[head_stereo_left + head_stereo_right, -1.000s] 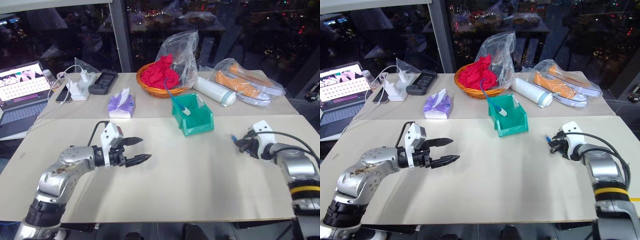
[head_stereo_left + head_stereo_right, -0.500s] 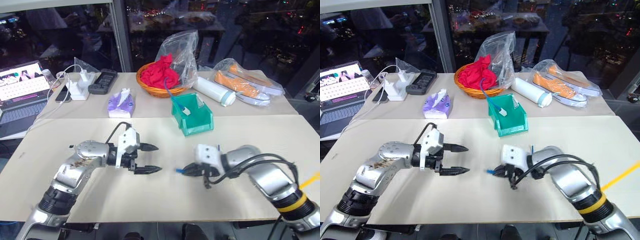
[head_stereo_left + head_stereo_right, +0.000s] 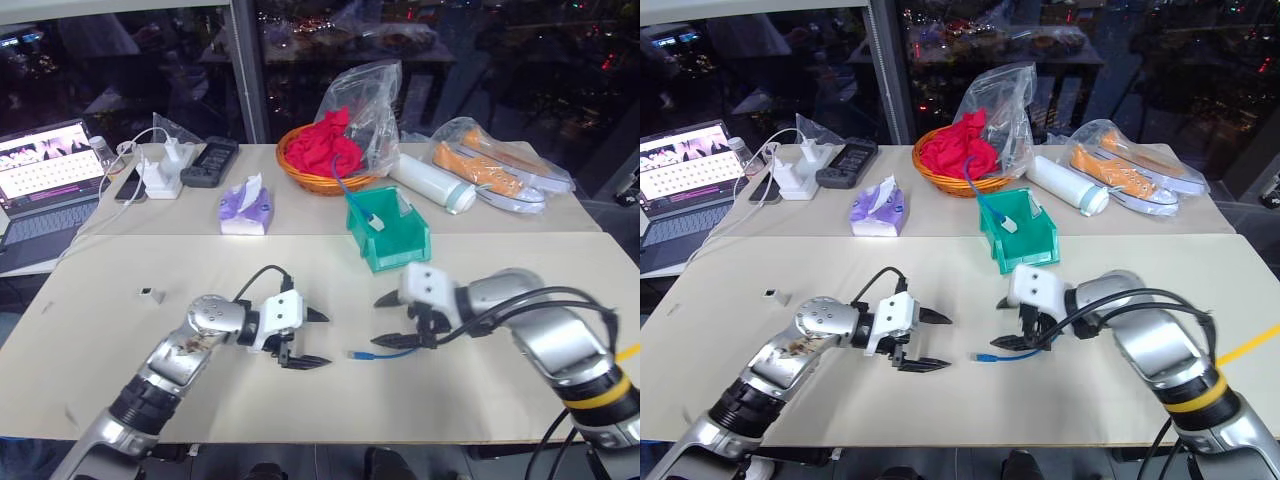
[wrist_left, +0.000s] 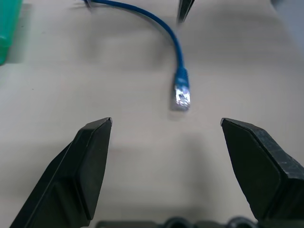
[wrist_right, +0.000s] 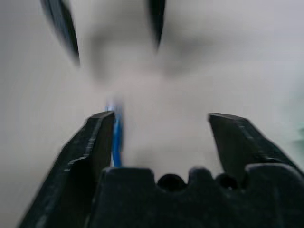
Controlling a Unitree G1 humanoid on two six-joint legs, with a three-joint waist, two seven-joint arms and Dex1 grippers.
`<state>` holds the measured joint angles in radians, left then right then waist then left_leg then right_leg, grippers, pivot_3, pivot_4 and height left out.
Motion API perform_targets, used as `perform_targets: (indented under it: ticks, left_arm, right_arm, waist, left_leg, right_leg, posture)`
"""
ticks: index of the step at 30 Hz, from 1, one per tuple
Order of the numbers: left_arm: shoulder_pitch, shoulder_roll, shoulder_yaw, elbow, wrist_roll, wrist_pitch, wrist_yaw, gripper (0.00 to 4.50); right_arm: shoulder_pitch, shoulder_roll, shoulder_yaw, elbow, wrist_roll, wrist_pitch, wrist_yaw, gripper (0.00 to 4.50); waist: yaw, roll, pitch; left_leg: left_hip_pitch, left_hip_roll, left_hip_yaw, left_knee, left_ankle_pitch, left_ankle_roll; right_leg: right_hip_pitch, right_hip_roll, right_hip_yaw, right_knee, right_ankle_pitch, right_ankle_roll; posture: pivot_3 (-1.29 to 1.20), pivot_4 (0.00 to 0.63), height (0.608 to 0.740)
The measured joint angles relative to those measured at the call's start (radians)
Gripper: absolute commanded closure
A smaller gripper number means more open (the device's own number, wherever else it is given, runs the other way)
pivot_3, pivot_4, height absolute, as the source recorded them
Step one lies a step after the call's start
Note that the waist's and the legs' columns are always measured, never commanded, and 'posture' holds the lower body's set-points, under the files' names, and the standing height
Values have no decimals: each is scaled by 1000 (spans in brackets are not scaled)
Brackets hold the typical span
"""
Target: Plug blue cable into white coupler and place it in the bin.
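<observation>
Dark night windows behind a pale table [image 3: 330, 400], crowded along its far edge: laptop [image 3: 45, 180] at far left, white power adapter [image 3: 160, 178], black remote [image 3: 208, 162], purple tissue pack [image 3: 245, 208], orange wicker basket [image 3: 320, 172] with red cloth [image 3: 320, 150] under a clear bag, white bottle [image 3: 430, 183], bagged orange shoes [image 3: 495, 170].

Teal-green bin [image 3: 388, 232] just in front of the basket, holding a second blue cable end with a white piece inside; cannot tell what that piece is.

Blue cable [image 3: 385, 350] flat on the table near the middle, clear plug [image 4: 182, 97] at its tip pointing toward the left gripper [image 3: 305, 338]. Left gripper spread wide, empty, low over the table, plug just beyond its fingertips.

Right gripper [image 3: 398, 318] spread apart, hovering directly over the cable's other end, not pinching it; cable running beside one finger [image 5: 95, 142] in the right wrist view.

Tiny white coupler [image 3: 150, 294] alone on the table at left, well apart from both grippers and the cable.
</observation>
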<state>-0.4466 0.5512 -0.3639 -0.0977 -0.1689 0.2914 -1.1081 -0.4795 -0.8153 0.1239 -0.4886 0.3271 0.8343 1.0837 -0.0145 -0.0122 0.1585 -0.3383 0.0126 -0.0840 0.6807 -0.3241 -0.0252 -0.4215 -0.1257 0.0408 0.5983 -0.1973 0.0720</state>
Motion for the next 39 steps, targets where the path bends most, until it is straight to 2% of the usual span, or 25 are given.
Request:
perform_targets:
  ticks: [3,6,11,16,20,27,28,32,35,37,39]
  left_arm:
    - [-2,-40,-15,14,9,25,11,561]
    - [-5,-61,-33,54,12,15,6,561]
    - [-23,-114,-61,158,39,-29,-8,561]
    - [-54,-165,-88,209,63,-62,-11,561]
    - [-72,-197,-94,248,82,-74,0,1593]
    - [-84,-191,-97,261,96,-80,-12,4170]
    - [-84,-191,-96,261,96,-80,-14,4385]
    - [-83,-198,-81,261,86,-69,-16,4425]
    - [-72,-260,-52,264,39,-14,1,4425]
    - [-76,-342,-7,262,-22,32,36,4425]
    - [-103,-374,9,259,-39,43,57,4425]
  right_arm:
    - [100,30,-124,-143,120,168,-76,936]
    - [177,70,-194,-215,175,266,-161,936]
    - [223,117,-301,-287,249,370,-276,936]
    - [235,116,-344,-315,300,419,-341,936]
    - [269,106,-356,-338,328,440,-372,892]
    - [297,99,-411,-368,405,485,-435,892]
    - [299,106,-418,-368,413,495,-443,892]
    - [306,272,-555,-370,510,645,-531,892]
    - [335,428,-664,-379,584,743,-601,892]
    - [404,640,-742,-402,665,770,-727,892]
    - [437,741,-757,-409,701,773,-814,892]
  waist:
    - [5,0,0]
    - [4,0,0]
    - [2,0,0]
    - [5,0,0]
    - [10,-1,0]
    - [8,-1,-1]
    - [8,-1,-1]
    - [8,-1,-1]
    - [14,-1,-2]
    - [20,-1,-2]
    - [17,0,-2]
  left_leg:
    - [-1,0,0,1,0,1]
    - [-1,0,0,1,-1,1]
    - [1,0,0,2,0,1]
    - [1,0,0,2,0,1]
    - [1,0,0,3,0,1]
    - [1,0,0,3,-1,1]
    - [1,0,0,3,-1,1]
    - [1,0,0,3,-1,1]
    - [1,-1,-1,3,-1,1]
    - [0,-1,-2,3,-1,1]
    - [0,-1,-1,3,0,1]
  right_leg:
    - [0,0,0,0,0,0]
    - [0,0,0,-2,0,1]
    - [1,0,0,-2,1,0]
    - [2,0,0,-2,1,0]
    - [2,0,0,-2,1,0]
    - [2,0,0,-2,1,0]
    - [2,0,0,-2,1,0]
    - [3,0,0,-2,1,0]
    - [2,0,0,-1,1,0]
    - [0,0,0,0,1,0]
    - [0,0,1,3,1,0]
  posture:
    - [0,150,740]
    - [0,150,740]
    - [0,150,740]
    - [0,150,740]
    - [0,150,740]
    - [0,150,740]
    - [0,150,740]
    - [0,150,740]
    - [0,150,740]
    - [0,150,740]
    - [0,150,740]
